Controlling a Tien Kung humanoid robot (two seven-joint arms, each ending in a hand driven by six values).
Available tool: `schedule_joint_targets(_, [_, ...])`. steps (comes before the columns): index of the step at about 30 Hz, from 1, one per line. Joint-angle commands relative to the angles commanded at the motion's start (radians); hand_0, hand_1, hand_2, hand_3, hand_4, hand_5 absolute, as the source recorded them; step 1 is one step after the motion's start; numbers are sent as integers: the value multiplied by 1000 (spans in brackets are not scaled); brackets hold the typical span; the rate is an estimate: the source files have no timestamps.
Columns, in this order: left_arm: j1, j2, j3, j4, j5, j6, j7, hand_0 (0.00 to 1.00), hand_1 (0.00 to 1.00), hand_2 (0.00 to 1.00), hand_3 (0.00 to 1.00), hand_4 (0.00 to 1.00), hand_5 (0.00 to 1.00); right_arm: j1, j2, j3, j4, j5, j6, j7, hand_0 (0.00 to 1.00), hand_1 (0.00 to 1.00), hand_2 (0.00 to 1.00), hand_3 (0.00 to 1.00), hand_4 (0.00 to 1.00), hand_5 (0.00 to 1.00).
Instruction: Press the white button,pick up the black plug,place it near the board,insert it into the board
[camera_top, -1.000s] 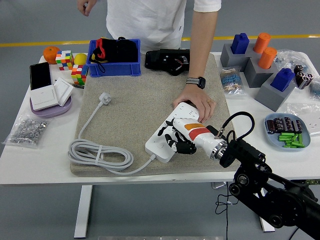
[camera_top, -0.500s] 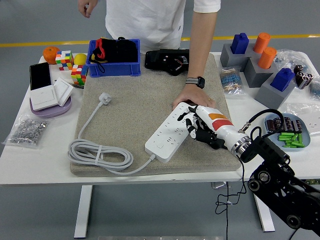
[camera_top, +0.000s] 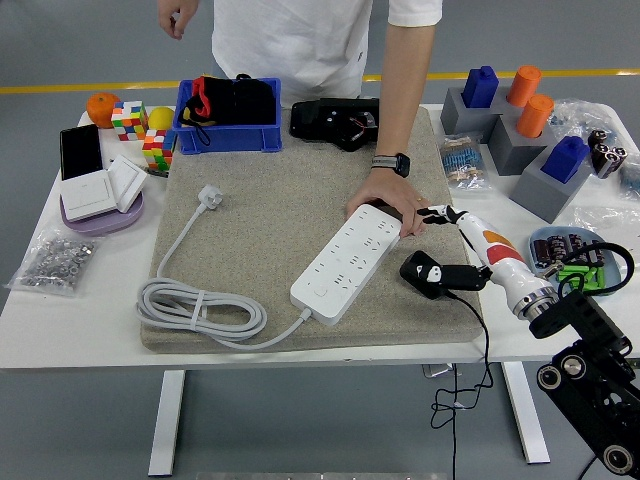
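Pulling back to the right, the robot's right hand (camera_top: 455, 222) has left the white board (camera_top: 345, 262), its fingers loose and holding nothing. So the button press looks done. Just beside it, the black plug (camera_top: 424, 274) now shows on the mat (camera_top: 260, 200). Farther off, a person's hand (camera_top: 385, 196) steadies the board.

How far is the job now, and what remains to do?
Whether the button was pressed cannot be told. The right hand hovers open above the black plug, which lies ungrasped on the mat beside the white power strip. A person's hand steadies the strip. Picking up, placing and inserting remain.
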Motion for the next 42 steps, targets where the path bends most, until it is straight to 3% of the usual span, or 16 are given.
schedule_joint_targets(5, [2, -4, 3, 0, -5, 0, -1, 699, 670, 647, 650, 562, 192, -23, -1, 5, -11, -3, 0, -10, 924, 906, 886, 912, 998, 498])
schedule_joint_targets(6, [2, -4, 4, 0, -7, 0, -1, 699, 670, 647, 650, 562, 191, -26, -1, 3, -16, -2, -4, -11, 864, 856, 832, 889, 998, 516])
schedule_joint_targets(11, [3, -4, 0, 0, -5, 1, -1, 699, 670, 647, 650, 562, 191, -31, 5, -5, -51, -2, -35, 8, 864, 856, 832, 889, 998, 516])
schedule_joint_targets(12, [3, -5, -1, 0, -5, 2, -1, 699, 670, 647, 650, 561, 191, -29, 7, -7, -64, 1, -42, 14, 793, 789, 757, 831, 998, 466])
schedule_joint_targets(16, [3, -6, -1, 0, -5, 2, -2, 699, 670, 647, 650, 561, 191, -26, 8, -17, -100, 4, -68, 38, 793, 789, 757, 831, 998, 466])
schedule_joint_targets(17, [3, -6, -1, 0, -6, 2, -2, 700, 670, 647, 650, 561, 191, -26, 8, -19, -107, 4, -72, 40, 732, 719, 682, 779, 998, 347])
schedule_joint_targets(31, [5, -10, -1, 0, -11, 3, -2, 699, 670, 647, 650, 561, 190, -3, 20, -58, -192, 14, -83, 52, 704, 691, 655, 760, 982, 328])
schedule_joint_targets(42, [4, -11, -1, 0, -11, 2, -2, 700, 670, 647, 650, 562, 191, 31, 31, -99, -218, 26, -86, 55, 698, 689, 655, 748, 965, 317])
